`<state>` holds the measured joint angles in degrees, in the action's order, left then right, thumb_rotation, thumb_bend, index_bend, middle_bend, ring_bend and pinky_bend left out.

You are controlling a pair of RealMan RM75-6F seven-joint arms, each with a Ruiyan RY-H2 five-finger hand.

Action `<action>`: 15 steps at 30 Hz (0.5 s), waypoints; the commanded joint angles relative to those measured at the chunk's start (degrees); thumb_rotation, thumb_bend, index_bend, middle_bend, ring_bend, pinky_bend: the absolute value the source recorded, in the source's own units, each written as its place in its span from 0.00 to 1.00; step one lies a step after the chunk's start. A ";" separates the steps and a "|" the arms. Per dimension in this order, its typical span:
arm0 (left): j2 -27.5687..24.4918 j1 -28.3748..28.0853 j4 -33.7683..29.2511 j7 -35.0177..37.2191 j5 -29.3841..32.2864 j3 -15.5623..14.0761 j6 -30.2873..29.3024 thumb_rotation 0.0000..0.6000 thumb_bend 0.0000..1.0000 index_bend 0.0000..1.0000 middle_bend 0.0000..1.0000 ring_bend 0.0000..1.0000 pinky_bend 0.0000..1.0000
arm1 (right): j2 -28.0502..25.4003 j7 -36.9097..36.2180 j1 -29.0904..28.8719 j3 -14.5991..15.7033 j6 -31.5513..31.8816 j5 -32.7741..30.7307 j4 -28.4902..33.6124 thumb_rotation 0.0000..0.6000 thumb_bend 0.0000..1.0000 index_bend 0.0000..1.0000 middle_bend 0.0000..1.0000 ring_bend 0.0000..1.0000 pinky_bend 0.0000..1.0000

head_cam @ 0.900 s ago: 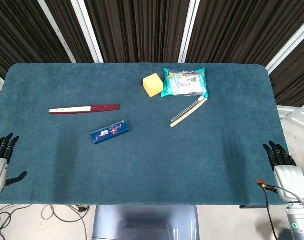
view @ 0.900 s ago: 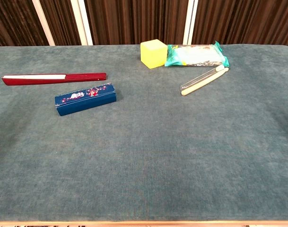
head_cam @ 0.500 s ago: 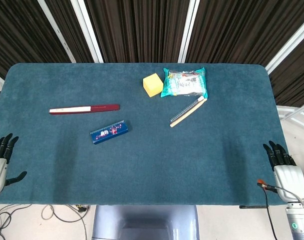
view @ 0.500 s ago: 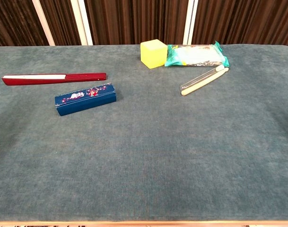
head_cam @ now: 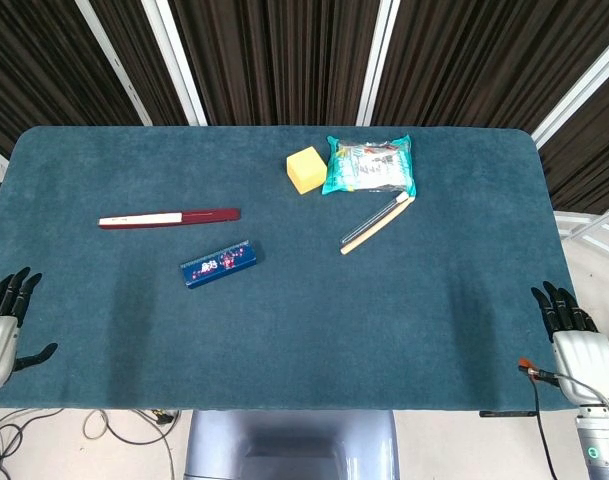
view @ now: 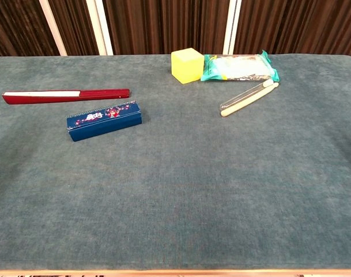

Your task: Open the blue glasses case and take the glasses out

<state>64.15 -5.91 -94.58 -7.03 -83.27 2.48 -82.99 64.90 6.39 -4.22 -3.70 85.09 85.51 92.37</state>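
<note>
The blue glasses case [head_cam: 218, 264] [view: 104, 120] lay closed and flat on the teal counter [head_cam: 284, 330] [view: 181, 196], its lid printed with a floral pattern. It sat slightly askew, with its right end turned toward the far edge of the counter.

Just behind the case, and apart from it, lay a long red-and-white folded fan [head_cam: 169, 217] [view: 65, 95]. Well to the right of the case and farther back stood a yellow cube [head_cam: 305, 169] [view: 187, 65]. A teal snack packet [head_cam: 370, 166] [view: 240, 67] lay just beside the cube on the side away from the case. In front of the packet, well to the right of the case, a slim clear tube with a pale stick [head_cam: 377, 223] [view: 248, 97] lay at a diagonal.

Neither hand touched the case. The left hand [head_cam: 1, 325] was at the near left corner of the counter, fingers spread and holding nothing. The right hand [head_cam: 572, 335] was at the near right corner, fingers likewise apart and holding nothing. Both hands appeared in the head view only.
</note>
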 commanded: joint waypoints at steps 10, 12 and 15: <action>-0.91 -1.85 -2.60 -5.28 -0.44 -0.19 2.52 1.00 0.13 0.00 0.00 0.00 0.01 | -0.10 -0.63 -0.08 0.14 -0.16 0.37 0.08 1.00 0.20 0.00 0.00 0.00 0.23; -0.98 -3.47 -3.71 -7.99 -1.63 -0.21 4.25 1.00 0.20 0.00 0.00 0.00 0.01 | -0.08 -0.73 -0.10 0.16 -0.28 0.31 0.07 1.00 0.20 0.00 0.00 0.00 0.23; -0.90 -6.29 -6.29 -11.51 -2.50 -0.11 7.96 1.00 0.34 0.00 0.00 0.00 0.01 | -0.13 -0.92 -0.10 0.11 -0.28 0.24 0.13 1.00 0.20 0.00 0.00 0.00 0.23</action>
<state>63.29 -10.04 -98.90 -16.19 -84.77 2.34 -77.65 64.79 5.49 -4.31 -3.58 84.81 85.76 92.49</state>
